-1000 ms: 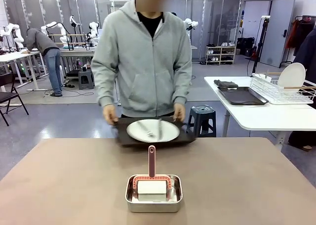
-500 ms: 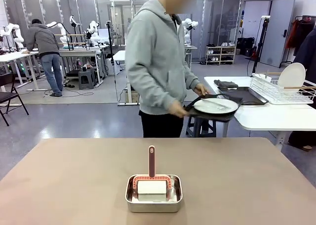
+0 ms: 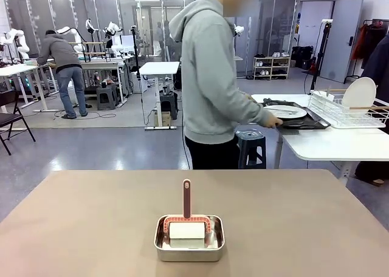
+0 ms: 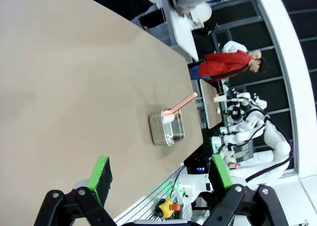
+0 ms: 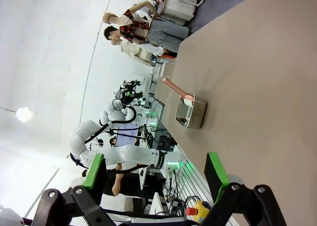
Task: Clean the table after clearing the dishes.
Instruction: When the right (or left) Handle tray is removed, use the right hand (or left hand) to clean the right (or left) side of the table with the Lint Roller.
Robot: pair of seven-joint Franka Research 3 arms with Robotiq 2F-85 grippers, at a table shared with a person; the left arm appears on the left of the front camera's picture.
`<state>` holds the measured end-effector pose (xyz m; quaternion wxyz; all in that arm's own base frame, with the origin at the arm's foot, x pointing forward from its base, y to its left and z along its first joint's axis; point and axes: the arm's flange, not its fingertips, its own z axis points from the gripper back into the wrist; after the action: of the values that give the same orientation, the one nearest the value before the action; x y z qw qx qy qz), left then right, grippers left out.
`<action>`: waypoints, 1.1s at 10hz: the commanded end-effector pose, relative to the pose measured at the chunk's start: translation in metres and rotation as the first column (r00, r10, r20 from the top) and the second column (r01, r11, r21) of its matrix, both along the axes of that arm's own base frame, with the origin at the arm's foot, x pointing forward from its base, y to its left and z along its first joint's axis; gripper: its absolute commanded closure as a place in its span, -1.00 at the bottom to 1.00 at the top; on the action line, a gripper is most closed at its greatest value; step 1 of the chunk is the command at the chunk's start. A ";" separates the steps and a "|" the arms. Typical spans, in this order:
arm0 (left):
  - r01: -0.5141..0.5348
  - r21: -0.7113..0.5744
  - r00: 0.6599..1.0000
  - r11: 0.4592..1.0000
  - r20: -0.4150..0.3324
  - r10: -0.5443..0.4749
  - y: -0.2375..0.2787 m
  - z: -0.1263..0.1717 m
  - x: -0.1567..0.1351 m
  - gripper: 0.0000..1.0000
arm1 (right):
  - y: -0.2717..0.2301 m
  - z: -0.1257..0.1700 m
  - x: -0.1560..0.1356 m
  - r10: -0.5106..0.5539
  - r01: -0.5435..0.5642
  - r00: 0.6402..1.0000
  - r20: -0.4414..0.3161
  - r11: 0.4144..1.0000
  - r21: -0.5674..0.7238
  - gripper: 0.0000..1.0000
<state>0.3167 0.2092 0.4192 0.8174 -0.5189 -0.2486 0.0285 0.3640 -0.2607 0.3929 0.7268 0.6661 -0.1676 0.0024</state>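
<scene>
**Front view, left to right.** The light-brown table [image 3: 73,222] is bare on its left side. At its middle, near the robot's edge, stands a steel pan [image 3: 189,248]. It holds a white block, probably a sponge [image 3: 187,230], and a brush [image 3: 186,198] whose pink handle rises out of the pan. Beyond the far edge stands a person [image 3: 213,82], turned toward the white side table [image 3: 328,144] at right.

**Change.** A second ago the person held the dark tray [image 3: 308,123] and its plate [image 3: 284,111] at the far edge of the brown table. Both are now at the side table, next to a dish rack [image 3: 340,110], with the person's hand at the tray. The brown top now carries no dishes, so clearing appears finished and wiping is probably the next step.

**Left wrist view.** The left gripper [image 4: 159,172] hangs above the table top with its green-padded fingers spread wide and nothing between them. The pan and brush lie ahead, well apart from the fingertips.

**Right wrist view.** The right gripper [image 5: 155,170] is likewise spread wide and empty. The pan lies ahead on the table, well apart from both pads and untouched.
</scene>
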 end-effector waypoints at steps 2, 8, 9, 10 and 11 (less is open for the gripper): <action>0.036 0.101 0.999 0.994 -0.018 -0.035 -0.083 0.023 0.032 -1.00 | 0.001 0.002 -0.001 0.006 -0.006 1.000 0.016 1.000 0.001 -1.00; 0.362 0.526 0.918 0.770 -0.057 -0.393 -0.288 0.086 0.141 -1.00 | 0.001 0.002 -0.001 0.006 -0.006 1.000 0.016 1.000 0.001 -1.00; 0.434 0.585 0.871 0.685 -0.080 -0.484 -0.328 0.095 0.150 -1.00 | 0.001 0.002 -0.001 0.006 -0.006 1.000 0.016 1.000 0.001 -1.00; 0.514 0.642 0.805 0.569 -0.132 -0.578 -0.361 0.098 0.153 -1.00 | 0.001 0.002 -0.001 0.006 -0.006 1.000 0.016 1.000 0.001 -1.00; 0.570 0.673 0.740 0.472 -0.171 -0.650 -0.389 0.099 0.152 -1.00 | 0.001 0.002 -0.001 0.006 -0.006 1.000 0.016 1.000 0.001 -1.00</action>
<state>0.4610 -0.1753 0.5118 0.8965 -0.2593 -0.1053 -0.3434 0.3652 -0.2604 0.3921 0.7269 0.6663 -0.1663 0.0030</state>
